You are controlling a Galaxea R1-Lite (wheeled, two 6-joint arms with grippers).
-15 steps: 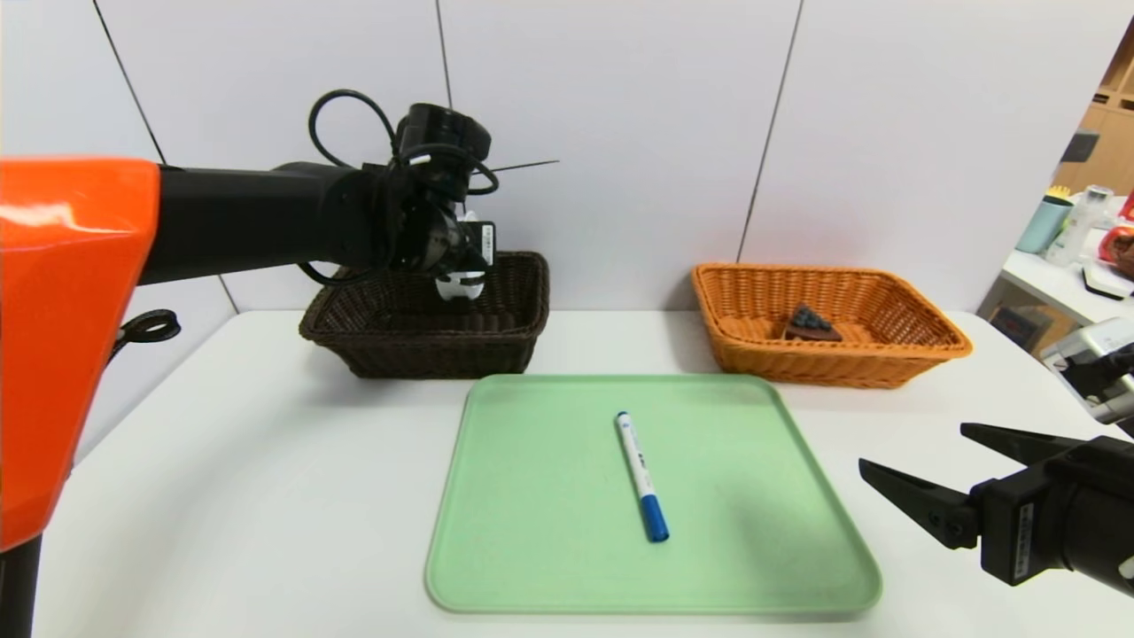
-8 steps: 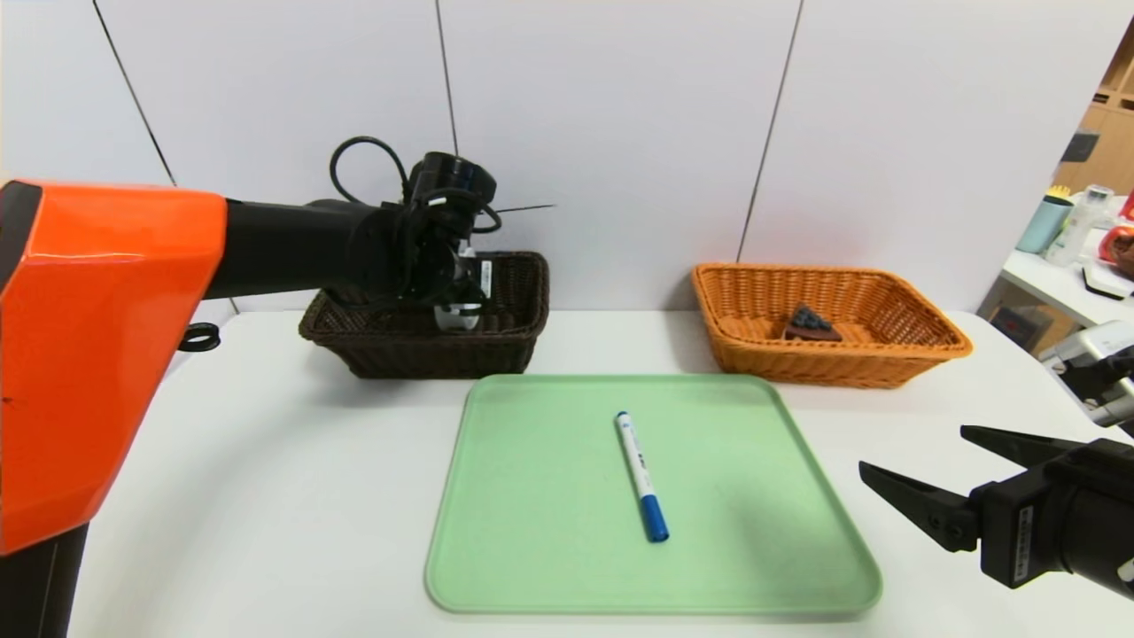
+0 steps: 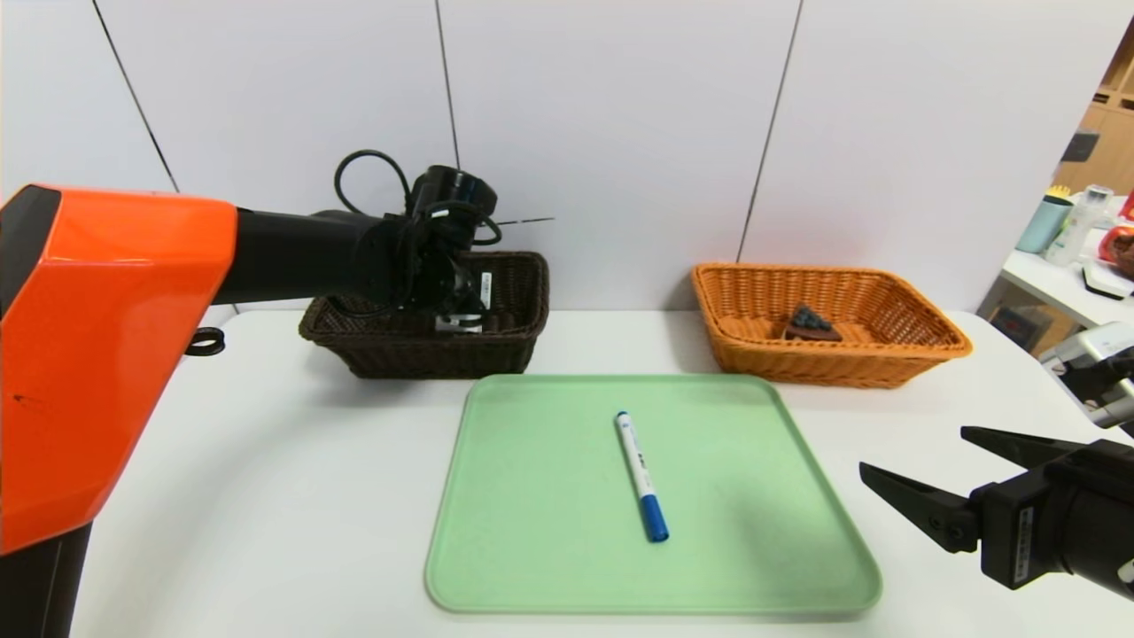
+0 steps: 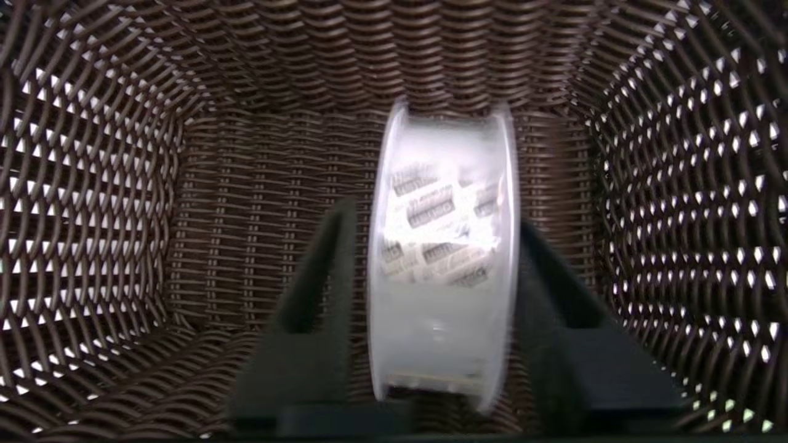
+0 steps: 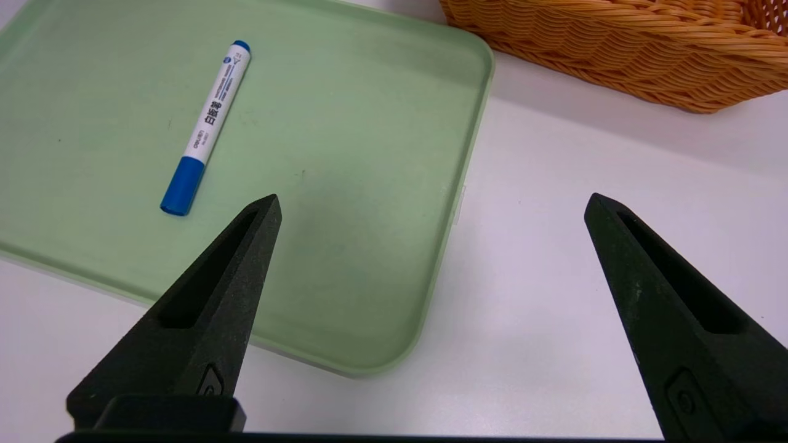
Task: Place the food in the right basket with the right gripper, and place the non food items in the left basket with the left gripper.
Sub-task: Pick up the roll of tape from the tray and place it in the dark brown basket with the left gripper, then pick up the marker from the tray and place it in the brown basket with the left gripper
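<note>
Left wrist view: left pincer [image 4: 434,271] grips tape roll [image 4: 443,258] inside dark basket [image 4: 111,215].

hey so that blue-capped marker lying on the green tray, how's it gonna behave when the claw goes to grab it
The marker looks stiff and light, so it should lift easily. Its round, smooth barrel lies flat on the tray, so a nudge would probably roll it. The slim body may slip between pointed tips.

head: high, forward-down | wrists: close | shared: tray [image 3: 532,496]
</note>
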